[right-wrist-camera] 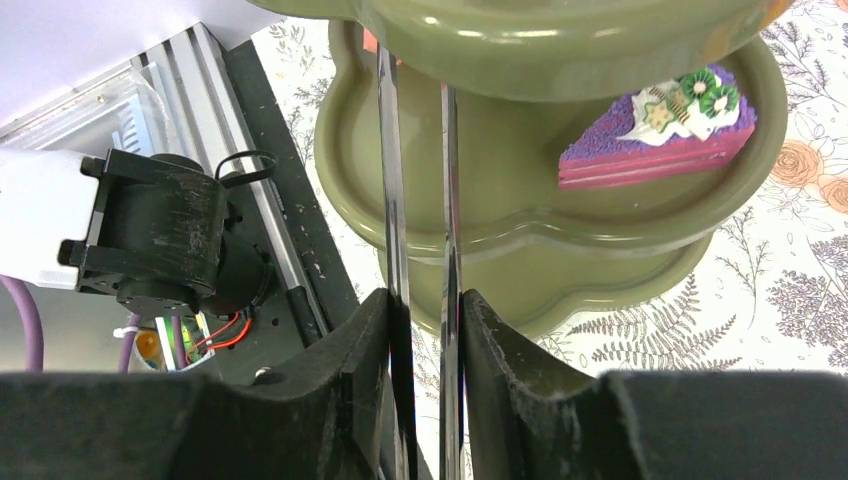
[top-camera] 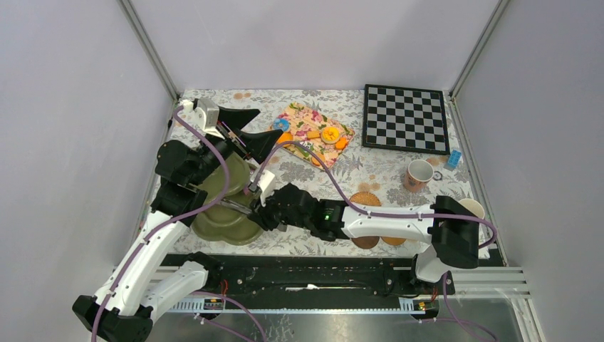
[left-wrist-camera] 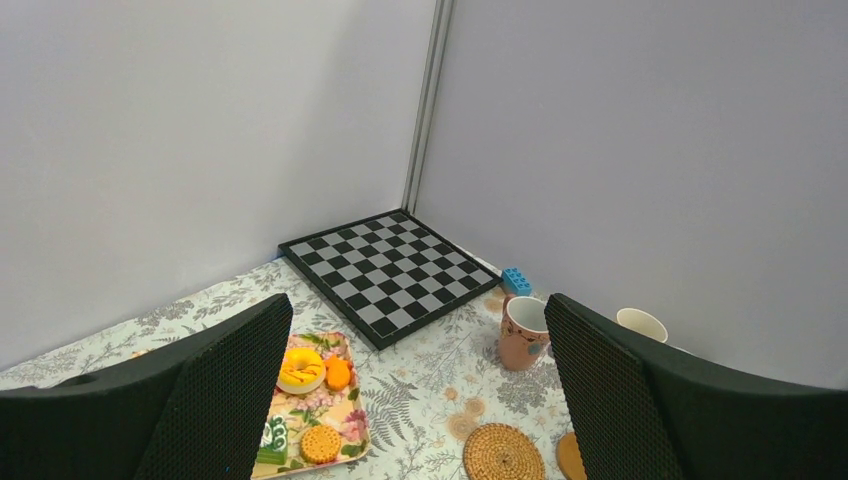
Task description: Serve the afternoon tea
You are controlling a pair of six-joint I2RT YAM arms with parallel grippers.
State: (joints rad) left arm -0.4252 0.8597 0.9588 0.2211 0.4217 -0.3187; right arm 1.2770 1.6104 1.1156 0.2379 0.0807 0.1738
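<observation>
the right gripper [right-wrist-camera: 425, 310] was clamped on metal tongs [right-wrist-camera: 392, 150] reaching ahead into the stand [right-wrist-camera: 520, 262]. the left gripper [left-wrist-camera: 420, 385] hung with fingers wide apart.

Both arms are built of smooth white links joined by blocky black motor housings. The left arm [top-camera: 153, 249] and the right arm [top-camera: 388, 221] each carry a purple cable [top-camera: 226, 174] looping along the outside. A small green light [top-camera: 328, 214] glows on a black joint of the right arm. The left gripper [left-wrist-camera: 418, 330] has broad black wedge-shaped fingers [left-wrist-camera: 230, 390] faced with a fine honeycomb texture. The right gripper [right-wrist-camera: 425, 320] has black fingers with rough, grainy pads [right-wrist-camera: 480, 340].
</observation>
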